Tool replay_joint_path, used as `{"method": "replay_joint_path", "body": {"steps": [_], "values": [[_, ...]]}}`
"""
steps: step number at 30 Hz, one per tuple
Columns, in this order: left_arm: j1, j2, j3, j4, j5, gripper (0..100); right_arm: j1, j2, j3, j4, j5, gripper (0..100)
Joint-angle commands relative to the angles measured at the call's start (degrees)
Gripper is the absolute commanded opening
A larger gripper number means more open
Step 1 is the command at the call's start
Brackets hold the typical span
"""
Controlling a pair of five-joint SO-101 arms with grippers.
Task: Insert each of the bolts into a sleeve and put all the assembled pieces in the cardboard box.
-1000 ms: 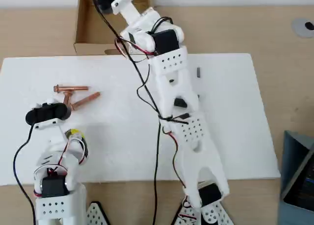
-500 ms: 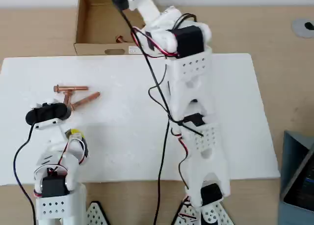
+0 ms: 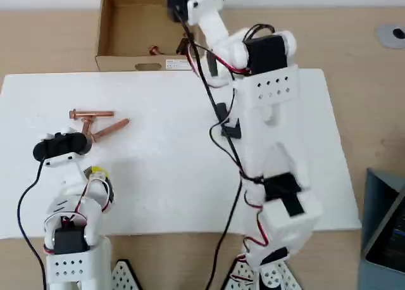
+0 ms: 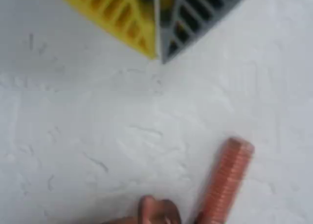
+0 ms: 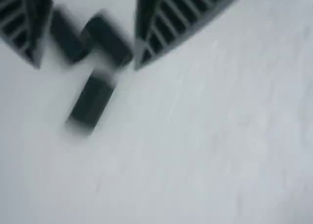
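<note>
Right wrist view: gripper (image 5: 88, 62) spread wide.

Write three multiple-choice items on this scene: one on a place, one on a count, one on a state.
1. Where does the cardboard box stand?
A. At the near edge, between the arms
B. On top of the bolts
C. Past the far edge of the white sheet

2. How many copper bolts lie on the white sheet?
A. One
B. Three
C. Five

3. How does the left gripper stand?
A. Shut, empty
B. Wide open
C. Shut on a bolt

Answers:
1 C: the high view shows the box beyond the sheet's far edge.
2 B: three bolts lie close together on the sheet's left part.
3 A: its wrist view shows the fingertips touching with nothing between them.
</note>
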Motion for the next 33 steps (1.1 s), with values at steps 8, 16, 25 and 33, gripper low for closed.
{"method": "replay_joint_path", "body": {"steps": [8,16,25,33], "values": [[-0.44,-0.48,-0.35,-0.88,-0.18,0,1.8,-0.57,19.03,-2.37,-0.35,14.7],[-0.44,-0.48,-0.35,-0.88,-0.18,0,3.21,10.24,19.21,-6.24,-0.26,14.7],[-0.44,-0.48,-0.35,-0.88,-0.18,0,3.56,15.69,19.21,-13.19,-0.26,15.0],[-0.44,-0.48,-0.35,-0.88,-0.18,0,5.93,18.77,16.66,-14.24,-0.26,19.4]]}}
